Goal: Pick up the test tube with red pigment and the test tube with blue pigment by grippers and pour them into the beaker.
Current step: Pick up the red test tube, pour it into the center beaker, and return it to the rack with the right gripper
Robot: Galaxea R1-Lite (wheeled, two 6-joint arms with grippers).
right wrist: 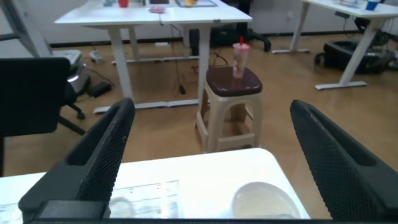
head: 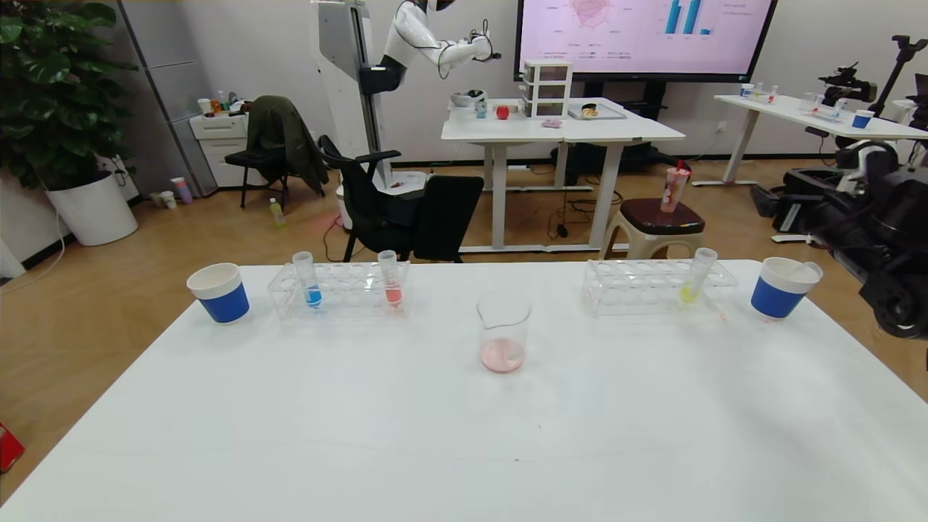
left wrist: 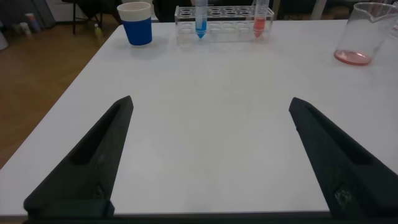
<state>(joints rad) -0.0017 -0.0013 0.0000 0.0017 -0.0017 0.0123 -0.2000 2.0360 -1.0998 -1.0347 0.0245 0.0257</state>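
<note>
our left gripper (left wrist: 211,162) hangs low over the white bench (head: 464,435), jaws wide, empty. the small clear glass beaker (head: 503,332) already holds pink liquid, so red looks poured. the slim blue-liquid tube (head: 307,280) sits racked, unpoured. right gripper (right wrist: 211,162), empty and wide, is over the far-right cup (head: 781,287).

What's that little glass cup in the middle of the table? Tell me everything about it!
It is the beaker, small and made of clear glass, with a pouring lip on its rim. It stands upright by itself near the middle of the white table, in front of and between the two clear tube racks. A shallow pool of pale pinkish-red liquid sits at its bottom. Nothing touches it except the table.
</note>
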